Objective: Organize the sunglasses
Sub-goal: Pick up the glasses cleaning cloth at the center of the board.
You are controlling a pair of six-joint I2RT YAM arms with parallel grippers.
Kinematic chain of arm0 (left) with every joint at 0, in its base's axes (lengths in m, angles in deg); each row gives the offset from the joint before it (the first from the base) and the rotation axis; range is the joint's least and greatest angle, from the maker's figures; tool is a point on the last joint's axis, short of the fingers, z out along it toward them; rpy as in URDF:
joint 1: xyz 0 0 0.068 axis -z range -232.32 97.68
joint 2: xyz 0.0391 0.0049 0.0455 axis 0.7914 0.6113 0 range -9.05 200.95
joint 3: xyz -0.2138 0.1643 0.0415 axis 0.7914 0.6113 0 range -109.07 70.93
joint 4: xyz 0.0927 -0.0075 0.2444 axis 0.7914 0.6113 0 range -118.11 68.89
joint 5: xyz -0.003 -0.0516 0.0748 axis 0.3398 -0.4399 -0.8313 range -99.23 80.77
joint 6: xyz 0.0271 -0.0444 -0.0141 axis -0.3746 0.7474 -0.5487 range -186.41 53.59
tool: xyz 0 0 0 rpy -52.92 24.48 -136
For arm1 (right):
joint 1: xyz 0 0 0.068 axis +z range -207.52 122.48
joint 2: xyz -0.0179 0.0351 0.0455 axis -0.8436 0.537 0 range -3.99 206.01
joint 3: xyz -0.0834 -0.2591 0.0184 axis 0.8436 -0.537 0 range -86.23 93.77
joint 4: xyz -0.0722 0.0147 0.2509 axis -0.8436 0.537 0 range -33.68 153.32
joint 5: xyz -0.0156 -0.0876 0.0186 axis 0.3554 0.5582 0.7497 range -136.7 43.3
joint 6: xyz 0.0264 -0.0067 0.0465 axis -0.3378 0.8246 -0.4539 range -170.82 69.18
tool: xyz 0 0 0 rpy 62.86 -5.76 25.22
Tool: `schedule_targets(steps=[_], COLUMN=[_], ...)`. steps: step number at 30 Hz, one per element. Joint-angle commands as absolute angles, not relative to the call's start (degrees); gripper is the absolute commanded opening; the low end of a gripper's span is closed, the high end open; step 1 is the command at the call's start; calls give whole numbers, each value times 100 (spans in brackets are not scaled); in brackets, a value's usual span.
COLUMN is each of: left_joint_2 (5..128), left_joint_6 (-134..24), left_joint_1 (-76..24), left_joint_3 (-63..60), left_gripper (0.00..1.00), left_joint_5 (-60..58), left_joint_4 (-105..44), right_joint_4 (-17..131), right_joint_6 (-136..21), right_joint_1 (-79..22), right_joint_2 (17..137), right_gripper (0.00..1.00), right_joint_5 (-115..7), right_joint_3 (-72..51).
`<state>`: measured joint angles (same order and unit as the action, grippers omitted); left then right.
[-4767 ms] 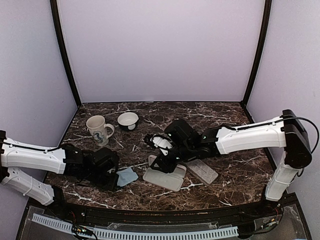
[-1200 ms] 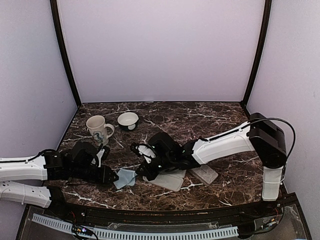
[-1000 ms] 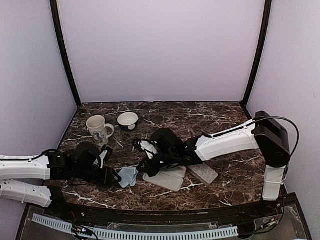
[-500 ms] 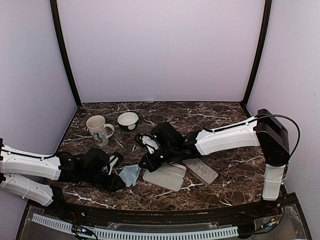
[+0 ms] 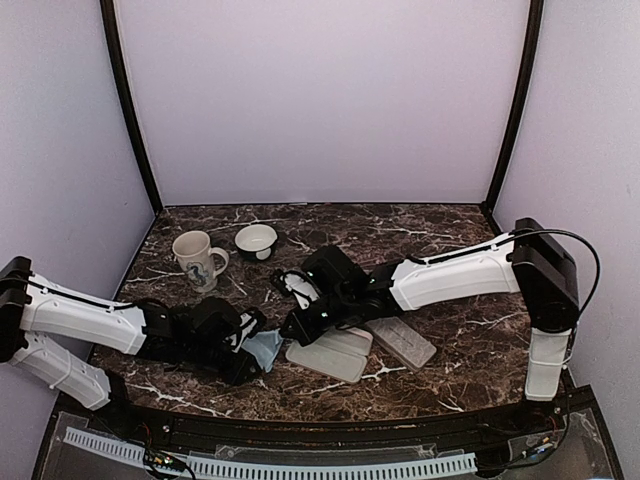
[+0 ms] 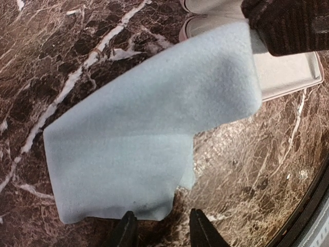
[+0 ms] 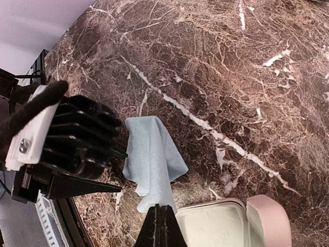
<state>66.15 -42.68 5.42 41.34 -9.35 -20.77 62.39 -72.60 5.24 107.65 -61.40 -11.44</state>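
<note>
I cannot make out the sunglasses or their axis in any view. My left gripper (image 6: 162, 230) is part open, tips at the light-blue cloth (image 6: 144, 128) edge, 7 o'clock. My right gripper (image 7: 160, 226) is closed, holding the cloth by its edge, beside the open pink case (image 7: 218, 226). Dark marble table (image 5: 420, 240), lavender walls (image 5: 320, 100).

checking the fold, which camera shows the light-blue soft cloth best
Left wrist: the light-blue soft cloth fills the frame, its folded edge clear. Right wrist shows it smaller, further off; top external shows only a small, partly hidden patch.
</note>
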Motion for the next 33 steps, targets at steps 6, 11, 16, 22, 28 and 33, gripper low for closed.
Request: schedule_targets(steps=[6,11,16,22,28,33], left_joint_2=[7002,7099,7096,7007,6926,6677], left_joint_6=[-4575,-4502,-4433,-4305,-4208,-4136], left_joint_1=[617,698,769,819,824,824], left_joint_3=[3831,3852,3839,3905,4003,3987], left_gripper=[30,24,19,10,0,0], left_joint_5=[-1159,-1136,-1112,-1115,-1148,-1196], left_joint_4=[-1956,-1875,-1730,-1756,-1868,-1880], right_joint_4=[6157,6150,6150,6143,6150,6174], right_joint_6=[-7310,-7306,-7289,-7303,-7308,-7284], right_joint_1=[496,496,495,489,489,489], right_joint_2=[10811,10793,10817,10827,10803,10751], right_gripper=[0,0,0,0,0,0], right_joint_5=[-6116,-6093,-6076,-6063,-6076,-6054], right_joint_3=[-1028,-1046,-1038,-1038,-1038,-1056])
